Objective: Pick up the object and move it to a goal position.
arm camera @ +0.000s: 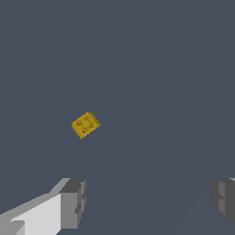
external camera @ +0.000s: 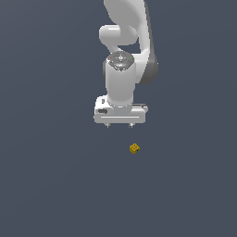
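Gripper point(external camera: 120, 125) noted with jaws spread wide and nothing between them, hanging clear of the object point(external camera: 134, 148), which lies alone on the dark floor point(external camera: 51, 185) a little toward the exterior view's right of the fingertips. Judged to be the approach step, grasp not yet made. Next move calls for shifting over the block, matching its skew seen in the wrist view, descending and closing.

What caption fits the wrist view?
Open tool above the dark floor, small yellow studded block lying ahead, not yet grasped.
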Available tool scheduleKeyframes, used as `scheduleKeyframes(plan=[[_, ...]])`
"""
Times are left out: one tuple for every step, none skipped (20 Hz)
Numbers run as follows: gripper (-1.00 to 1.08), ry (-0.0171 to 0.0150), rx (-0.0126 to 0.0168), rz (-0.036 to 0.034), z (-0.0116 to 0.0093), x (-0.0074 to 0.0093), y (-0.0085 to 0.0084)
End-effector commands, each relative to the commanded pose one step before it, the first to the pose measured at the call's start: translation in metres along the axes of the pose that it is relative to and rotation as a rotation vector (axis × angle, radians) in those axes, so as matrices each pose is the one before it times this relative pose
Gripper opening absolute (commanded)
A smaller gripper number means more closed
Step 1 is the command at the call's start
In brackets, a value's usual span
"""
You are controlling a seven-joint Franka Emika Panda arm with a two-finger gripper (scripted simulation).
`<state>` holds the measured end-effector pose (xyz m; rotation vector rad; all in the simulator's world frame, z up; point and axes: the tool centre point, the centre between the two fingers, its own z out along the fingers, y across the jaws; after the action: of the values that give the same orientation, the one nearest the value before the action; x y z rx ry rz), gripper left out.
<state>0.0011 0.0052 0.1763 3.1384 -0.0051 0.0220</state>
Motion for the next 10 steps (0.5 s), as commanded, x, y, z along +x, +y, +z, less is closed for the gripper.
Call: scheduleKeyframes(plan=[[1.0, 0.0, 0.0, 0.0, 0.0, 0.0, 0.00001], [1.0, -0.00089, -0.00026, 0.00076, 0.00032, -0.00023, 0.0002], [1.0, -0.00275, -0.00077, 0.00239, 0.00101, -0.00066, 0.00069], [1.0, -0.00449, -0.00127, 0.00387, 0.00164, -0.00111, 0.00112], [1.0, -0.00626, -0.00181, 0.00531, 0.00228, -0.00154, 0.00157], [1.0, -0.00803, -0.00237, 0.00663, 0.00291, -0.00198, 0.00204], [1.0, -0.00895, -0.00271, 0.00706, 0.00321, -0.00222, 0.00231], [1.0, -0.00735, -0.00228, 0.00538, 0.00259, -0.00183, 0.00194], [1.0, -0.00554, -0.00175, 0.0036, 0.00191, -0.0014, 0.0015], [1.0, -0.00378, -0.00122, 0.00194, 0.00127, -0.00096, 0.00107]])
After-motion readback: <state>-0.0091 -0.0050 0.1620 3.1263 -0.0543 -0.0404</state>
